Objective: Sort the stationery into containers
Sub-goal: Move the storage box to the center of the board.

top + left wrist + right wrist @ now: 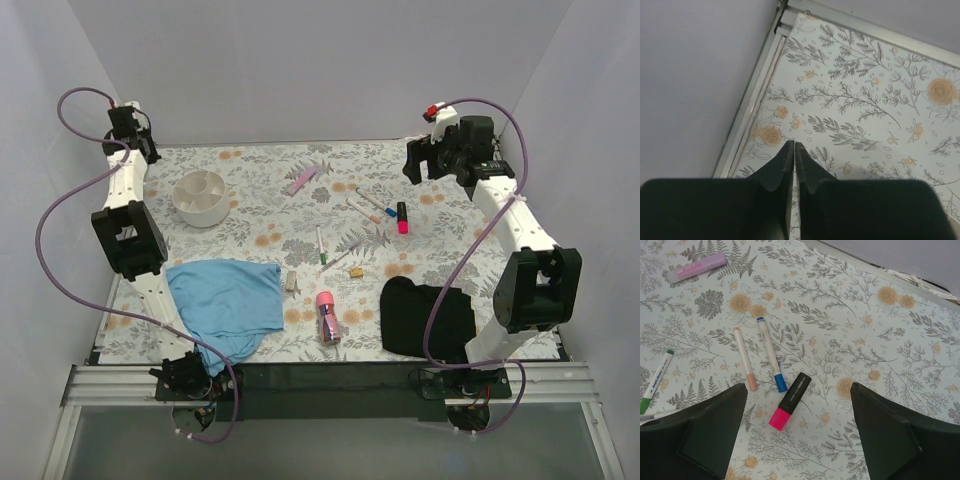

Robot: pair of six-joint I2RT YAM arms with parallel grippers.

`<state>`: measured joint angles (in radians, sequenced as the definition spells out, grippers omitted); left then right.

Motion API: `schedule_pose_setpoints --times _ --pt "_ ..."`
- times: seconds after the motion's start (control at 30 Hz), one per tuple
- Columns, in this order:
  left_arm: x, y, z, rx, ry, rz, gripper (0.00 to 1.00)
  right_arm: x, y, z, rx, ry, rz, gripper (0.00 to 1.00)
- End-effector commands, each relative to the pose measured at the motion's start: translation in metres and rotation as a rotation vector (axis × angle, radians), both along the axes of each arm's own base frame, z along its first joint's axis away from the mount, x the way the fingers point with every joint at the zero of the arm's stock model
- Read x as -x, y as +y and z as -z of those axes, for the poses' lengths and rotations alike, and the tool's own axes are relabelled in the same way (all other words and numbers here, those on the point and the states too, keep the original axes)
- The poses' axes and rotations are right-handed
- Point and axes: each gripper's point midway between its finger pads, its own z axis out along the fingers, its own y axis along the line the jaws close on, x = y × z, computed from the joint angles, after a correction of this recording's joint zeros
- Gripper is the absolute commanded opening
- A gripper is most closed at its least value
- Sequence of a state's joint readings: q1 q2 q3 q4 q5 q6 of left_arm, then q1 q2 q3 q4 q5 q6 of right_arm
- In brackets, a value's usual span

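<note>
1. The left gripper (794, 145) is hovering over the far-left corner of the matte, floral-printed tabletop (865, 100). Its two black wedge-shaped fingers are pressing together with barely a slit between them, gripping nothing.
2. The right gripper (797, 386) is hanging with its jaws spread wide above a stubby highlighter (790, 401), which is lying flat, with a black barrel and a red-pink end.
3. Just beside the highlighter, a slim blue-capped pen (769, 354) and a peach-tipped stick (745, 358) are lying roughly parallel. A flat lilac bar (696, 267) is resting farther off, and a green-capped marker (657, 381) is lying at the left edge.
4. The white organiser (200, 217), round, smooth plastic with divided compartments, is sitting far left, well apart from the pens.
5. A pink tube (327, 315) is lying near the front, between a rumpled blue cloth (225, 300) and a black cloth (425, 315). A small brass piece (356, 271) and a grey piece (292, 283) are lying nearby.
</note>
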<state>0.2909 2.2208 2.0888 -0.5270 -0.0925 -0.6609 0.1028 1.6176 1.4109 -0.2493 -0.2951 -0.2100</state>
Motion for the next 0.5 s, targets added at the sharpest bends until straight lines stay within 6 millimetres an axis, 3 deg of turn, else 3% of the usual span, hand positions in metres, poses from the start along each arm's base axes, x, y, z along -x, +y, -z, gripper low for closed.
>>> schedule_pose_setpoints --times 0.0,0.3,0.37,0.43,0.47 --pt "0.005 -0.004 0.016 0.020 0.064 0.021 0.00 -0.008 0.014 0.002 -0.030 0.036 -0.064 0.92" --pt "-0.002 -0.003 0.071 0.033 0.144 0.037 0.00 -0.013 0.027 0.016 -0.049 0.081 -0.111 0.91" --pt "0.006 -0.013 0.093 0.043 0.203 0.091 0.00 -0.009 0.029 0.022 -0.048 0.100 -0.122 0.91" --pt "0.021 -0.036 0.115 0.097 0.255 0.185 0.00 -0.006 0.031 0.025 -0.046 0.108 -0.133 0.91" --pt "0.022 -0.045 0.114 0.093 0.257 0.209 0.00 -0.004 0.032 0.028 -0.042 0.114 -0.139 0.91"
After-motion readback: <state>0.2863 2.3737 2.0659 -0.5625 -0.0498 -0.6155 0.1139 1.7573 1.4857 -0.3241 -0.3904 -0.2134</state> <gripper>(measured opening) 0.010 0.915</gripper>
